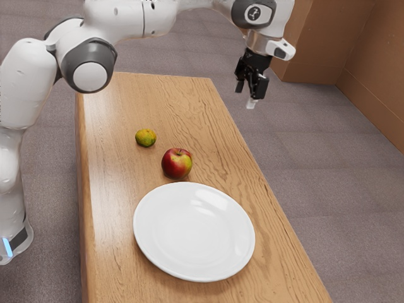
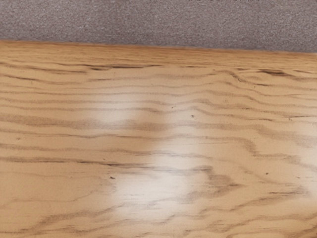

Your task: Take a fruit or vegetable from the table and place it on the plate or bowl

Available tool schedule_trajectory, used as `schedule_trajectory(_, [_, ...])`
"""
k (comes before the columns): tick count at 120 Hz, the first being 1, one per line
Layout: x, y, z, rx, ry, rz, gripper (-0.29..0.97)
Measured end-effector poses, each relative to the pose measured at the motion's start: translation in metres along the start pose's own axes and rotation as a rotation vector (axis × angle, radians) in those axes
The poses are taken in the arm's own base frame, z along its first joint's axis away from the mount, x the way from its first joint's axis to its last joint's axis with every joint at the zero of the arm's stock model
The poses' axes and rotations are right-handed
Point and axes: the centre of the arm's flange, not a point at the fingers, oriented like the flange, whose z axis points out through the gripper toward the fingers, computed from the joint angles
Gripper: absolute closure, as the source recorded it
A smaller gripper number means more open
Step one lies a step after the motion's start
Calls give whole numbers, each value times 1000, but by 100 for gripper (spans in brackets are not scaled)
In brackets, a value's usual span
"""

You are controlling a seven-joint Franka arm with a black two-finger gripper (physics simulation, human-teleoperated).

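Apple (image 1: 177,163): on desk (image 1: 113,126), just beside plate (image 1: 189,233).
Handling: likely firm, smooth, rollable; pinch across its widest middle.
Hand (image 1: 252,95): well apart, empty; spread or pressed, cannot tell.

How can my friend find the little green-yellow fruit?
Look at the long wooden table and find the big white plate on it. Just past the plate stands a red apple, and a little past that, toward the exterior view's left, lies the little fruit. It is smaller than the apple and yellow-green, not red.
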Motion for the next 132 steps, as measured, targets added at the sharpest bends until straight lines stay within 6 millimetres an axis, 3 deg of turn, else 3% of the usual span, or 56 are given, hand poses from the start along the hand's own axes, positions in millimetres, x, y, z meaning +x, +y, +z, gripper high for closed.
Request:
schedule_trajectory(19, [8, 13, 6, -9, 21, 38, 0])
schedule_trajectory(25, [3, 17, 18, -28, -3, 53, 0])
schedule_trajectory(35, [-68, 1, 54, -71, -74, 32, 0])
schedule_trajectory(50, [-149, -42, 83, -109, -72, -35, 0])
schedule_trajectory(63, [-203, -74, 110, -133, -52, -94, 0])
schedule_trajectory(75, [-236, -73, 117, -141, -20, -99, 0])
schedule_trajectory(91, [-258, -70, 140, -149, -26, -109, 0])
schedule_trajectory(105, [-282, -83, 128, -127, 30, -150, 0])
schedule_trajectory(117, [-277, -90, 135, -111, 41, -162, 0])
schedule_trajectory(132, [-269, -113, 148, -114, 56, -192, 0])
